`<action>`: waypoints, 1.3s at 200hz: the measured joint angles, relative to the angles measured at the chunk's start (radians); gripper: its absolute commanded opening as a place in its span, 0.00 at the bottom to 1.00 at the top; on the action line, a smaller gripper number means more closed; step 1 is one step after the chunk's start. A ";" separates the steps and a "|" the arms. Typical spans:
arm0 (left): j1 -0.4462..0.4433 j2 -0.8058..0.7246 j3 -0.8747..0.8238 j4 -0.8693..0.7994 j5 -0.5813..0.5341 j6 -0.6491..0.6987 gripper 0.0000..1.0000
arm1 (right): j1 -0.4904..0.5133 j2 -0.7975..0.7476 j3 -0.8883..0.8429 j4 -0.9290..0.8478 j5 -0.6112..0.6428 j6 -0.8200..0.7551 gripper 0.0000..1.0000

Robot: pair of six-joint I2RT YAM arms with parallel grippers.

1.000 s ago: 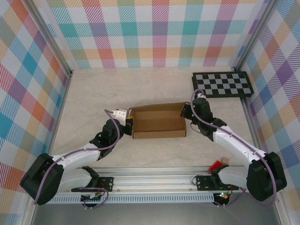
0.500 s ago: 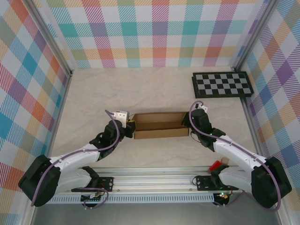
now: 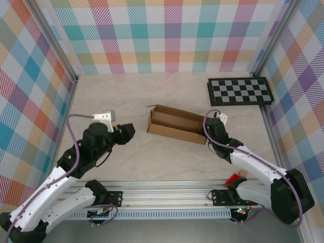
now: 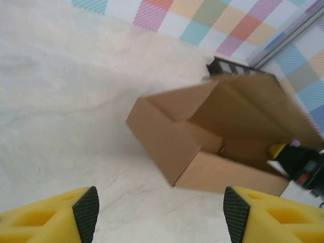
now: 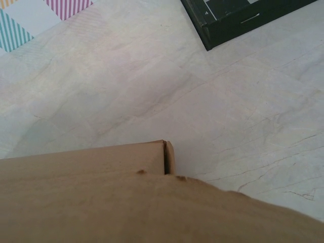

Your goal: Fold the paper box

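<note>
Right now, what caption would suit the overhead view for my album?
The left gripper hangs open beside the box while the right gripper pinches its other end.

Bright, even, diffuse light is falling over the pale surface (image 3: 167, 167), casting only faint, soft shadows. Ahead of the left end effector (image 4: 160, 212), the paper box (image 4: 202, 147) is blurring, its far edges smearing. Its cardboard nearest the right wrist lens is showing soft and defocused.
</note>
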 measured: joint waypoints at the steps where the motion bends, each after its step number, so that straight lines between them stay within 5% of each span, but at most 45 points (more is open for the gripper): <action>1: 0.000 0.005 0.008 -0.002 -0.001 0.001 0.69 | 0.000 -0.001 -0.002 0.001 0.000 0.000 0.00; 53: 0.002 0.628 0.518 -0.016 0.011 0.066 0.66 | 0.019 -0.063 -0.074 0.062 0.020 -0.087 0.00; 85: -0.001 0.885 0.701 -0.068 0.029 0.119 0.56 | 0.022 -0.075 -0.088 0.073 0.027 -0.102 0.00; 147: -0.094 0.872 0.410 -0.015 0.042 0.110 0.46 | 0.039 -0.082 -0.088 0.057 0.035 -0.077 0.00; 172: -0.109 0.841 0.273 0.017 0.016 0.079 0.44 | 0.047 -0.085 -0.085 0.040 0.036 -0.043 0.17; 220: -0.119 0.806 0.135 0.087 -0.039 0.014 0.39 | 0.048 -0.090 -0.082 -0.176 0.030 0.034 0.21; 260: -0.180 0.835 0.124 0.129 -0.081 -0.019 0.37 | 0.048 -0.142 -0.082 -0.361 -0.004 0.096 0.33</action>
